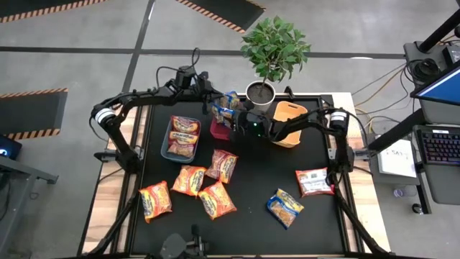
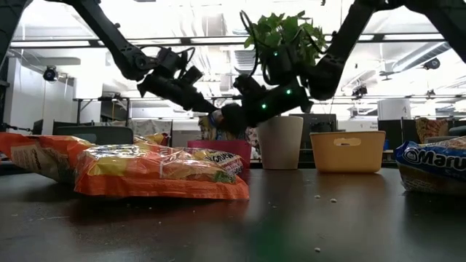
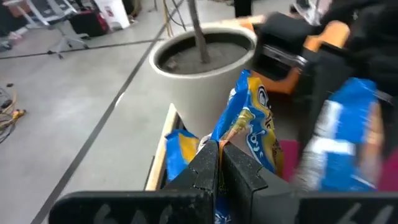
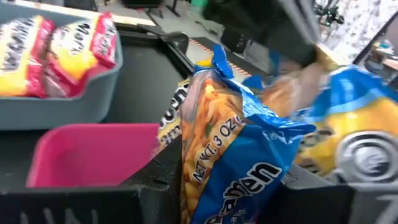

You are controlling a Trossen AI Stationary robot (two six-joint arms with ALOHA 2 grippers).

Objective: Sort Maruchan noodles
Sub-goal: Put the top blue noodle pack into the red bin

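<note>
L end effector (image 3: 219, 148) pinching crinkly blue pkt (image 3: 249, 127) | R end effector (image 4: 236, 180) clamping another pkt | over pink bin (image 4: 93, 152)

Two dark robot arms reach inward from opposite sides and meet near the far middle of the counter. The left gripper (image 1: 218, 108) has its jaws pressed fully together, pinching a blue-yellow noodle packet (image 3: 249, 134). The right gripper (image 1: 241, 119), close beside it, has its jaws partly apart, clamped on another blue-yellow packet (image 4: 227, 158).
</note>
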